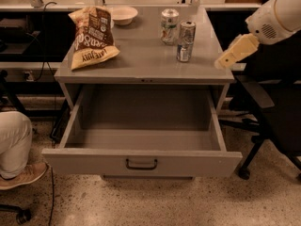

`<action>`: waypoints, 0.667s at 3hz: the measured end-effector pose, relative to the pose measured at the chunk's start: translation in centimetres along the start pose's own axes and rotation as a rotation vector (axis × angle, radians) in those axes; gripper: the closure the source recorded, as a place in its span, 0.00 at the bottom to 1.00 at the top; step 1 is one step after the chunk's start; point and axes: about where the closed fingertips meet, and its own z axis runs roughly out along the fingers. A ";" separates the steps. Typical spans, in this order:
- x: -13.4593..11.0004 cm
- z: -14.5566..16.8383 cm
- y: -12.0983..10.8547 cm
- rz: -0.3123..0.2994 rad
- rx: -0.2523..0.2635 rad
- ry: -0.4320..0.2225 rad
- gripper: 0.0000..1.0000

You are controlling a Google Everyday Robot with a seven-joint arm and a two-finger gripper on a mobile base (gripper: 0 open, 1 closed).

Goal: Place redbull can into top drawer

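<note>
The redbull can, slim and silver with blue patches, stands upright on the grey cabinet top, near its right side. The top drawer is pulled wide open below, and its inside shows nothing in it. My gripper, cream-coloured on a white arm, hangs just past the cabinet's right edge. It is to the right of the can, at about the can's height, and apart from it. It holds nothing that I can see.
A shorter silver-and-green can stands just behind the redbull can. A chips bag lies at the top's left and a white bowl at the back. A person's leg and shoe are at left, and a dark office chair at right.
</note>
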 end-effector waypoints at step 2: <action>-4.5 7.5 -2.5 0.151 0.001 -0.160 0.00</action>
